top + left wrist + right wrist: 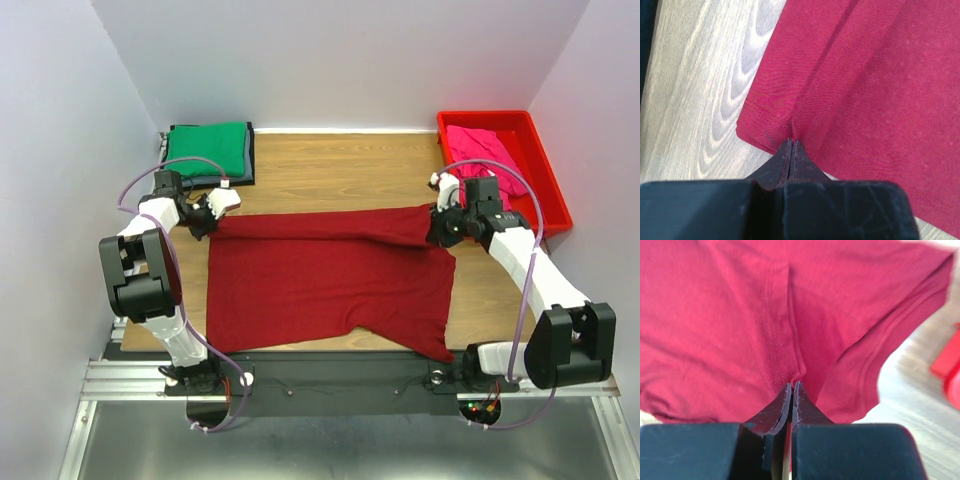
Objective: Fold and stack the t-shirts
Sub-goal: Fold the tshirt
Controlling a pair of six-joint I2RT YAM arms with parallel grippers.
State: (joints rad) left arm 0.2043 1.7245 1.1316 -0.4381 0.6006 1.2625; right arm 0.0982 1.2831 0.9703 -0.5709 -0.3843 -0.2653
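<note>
- Fold in progress on dark red soft cloth t-shirt [330, 290], spread flat in the middle of pale wooden tabletop [340, 165], far edge gathered into a taut band running left to right.
- Pinches the band's far-left end with black left gripper [212, 222], jaws pressed together on a small tuck of hem, plain in the left wrist view.
- Pinches the far-right end, beside the sleeve seam, with black right gripper [437, 225], likewise clamped tight on a ridge of cloth.
- Probably calls for carrying both ends toward the near side together, at matching height and pace, keeping the band taut for a straight crease.
- Watch the near-right corner reaching past the near table edge; may drag the fold crooked.
- Pull gently: small bites of cloth, likely to slip under a hard tug.
- Lower fully onto the cloth before letting go.
- Aim afterwards for the far-left stack: folded green cloth t-shirt [207, 150] lying on dark grey cloth t-shirt [236, 181].
- Leave bright pink cloth t-shirt [480, 150] crumpled in rigid red plastic tray [548, 175] at far right.
</note>
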